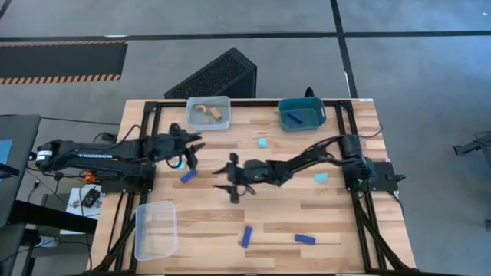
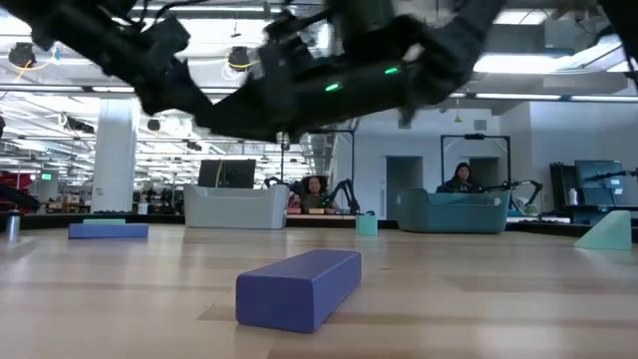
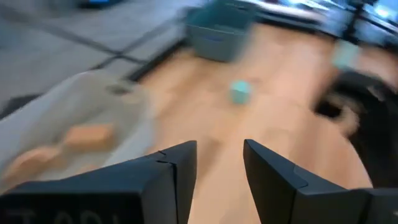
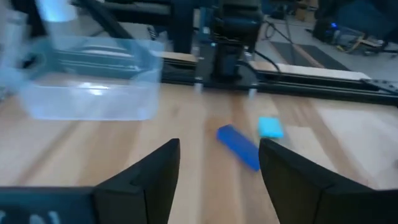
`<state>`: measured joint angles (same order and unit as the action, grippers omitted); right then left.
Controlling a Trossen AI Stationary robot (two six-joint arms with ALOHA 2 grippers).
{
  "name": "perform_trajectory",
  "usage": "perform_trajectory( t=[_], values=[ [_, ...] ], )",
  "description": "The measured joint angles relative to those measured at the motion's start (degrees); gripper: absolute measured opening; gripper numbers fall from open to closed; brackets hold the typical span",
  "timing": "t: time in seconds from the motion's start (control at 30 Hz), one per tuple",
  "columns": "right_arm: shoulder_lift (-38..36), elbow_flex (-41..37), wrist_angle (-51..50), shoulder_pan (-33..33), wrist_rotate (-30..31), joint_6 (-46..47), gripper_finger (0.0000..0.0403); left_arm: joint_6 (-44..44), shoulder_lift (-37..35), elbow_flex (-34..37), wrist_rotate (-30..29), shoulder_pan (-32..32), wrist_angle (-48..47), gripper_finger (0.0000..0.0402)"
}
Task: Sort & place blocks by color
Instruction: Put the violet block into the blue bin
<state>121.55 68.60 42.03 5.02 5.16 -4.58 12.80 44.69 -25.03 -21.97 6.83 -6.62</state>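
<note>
My left gripper (image 1: 191, 153) (image 3: 219, 152) is open above the table's left middle, just far of a dark blue bar (image 1: 189, 176) that lies flat on the wood. My right gripper (image 1: 231, 178) (image 4: 219, 155) is open at the table's centre and points toward that same bar (image 4: 238, 146), with a cyan cube (image 4: 270, 127) beside it. Another cyan cube (image 1: 262, 142) (image 3: 239, 91) and a cyan piece (image 1: 321, 178) rest on the table. Two more blue bars (image 1: 246, 236) (image 1: 304, 239) lie near the near edge. Tan pieces (image 1: 207, 113) sit in the far clear bin.
The far clear bin (image 1: 225, 102) and the teal bin (image 1: 301, 107), which has a blue bar in it, stand at the far edge. A second clear bin (image 1: 156, 230) sits at the near left corner. Black frame rails run along both table sides. People sit in the room beyond.
</note>
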Motion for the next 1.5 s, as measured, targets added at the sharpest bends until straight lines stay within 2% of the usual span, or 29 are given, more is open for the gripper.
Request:
perform_trajectory(
  t=[0.1,0.2,0.3,0.4,0.53,0.7,0.9,0.97,1.17,1.5],
  values=[
    [5.0,7.5,-3.5,-1.3,0.3,-1.9,0.0246,5.4,-1.6,3.0,-9.4,-1.0,-1.4,0.0123],
    [9.5,15.1,-9.7,-2.2,0.2,-2.9,0.0246,9.5,-2.1,5.4,-13.7,-1.2,-2.8,0.0123],
    [13.9,23.1,-19.5,-3.0,-3.7,-3.2,0.0241,11.8,-2.0,7.1,-15.7,-1.2,-3.0,0.0123],
    [18.2,30.3,-24.6,-3.7,-5.1,-3.1,0.0226,14.2,-2.0,7.9,-17.7,-1.2,-2.4,0.0123],
    [23.4,37.5,-25.6,-4.5,-5.3,-3.5,0.0189,15.3,-2.0,8.2,-19.2,-1.2,-1.8,0.0123],
    [28.9,44.4,-27.2,-5.7,-5.4,-3.2,0.0120,14.6,-2.0,8.2,-19.3,-1.2,-1.6,0.0123],
    [31.4,48.9,-32.4,-6.8,-5.7,0.5,0.0028,14.3,-2.0,8.2,-19.4,-1.2,-1.6,0.0123],
    [31.3,49.6,-35.6,-7.1,-6.6,1.5,0.0010,13.7,-2.0,8.2,-19.4,-1.2,-1.7,0.0123],
    [30.5,51.4,-46.7,-7.8,-8.9,3.5,0.0022,13.0,-2.0,8.2,-19.7,-1.2,-1.7,0.0123],
    [24.8,51.1,-67.3,-6.0,-12.0,4.2,0.0012,12.9,-1.9,8.2,-19.4,-1.2,-3.1,0.0123]
  ],
)
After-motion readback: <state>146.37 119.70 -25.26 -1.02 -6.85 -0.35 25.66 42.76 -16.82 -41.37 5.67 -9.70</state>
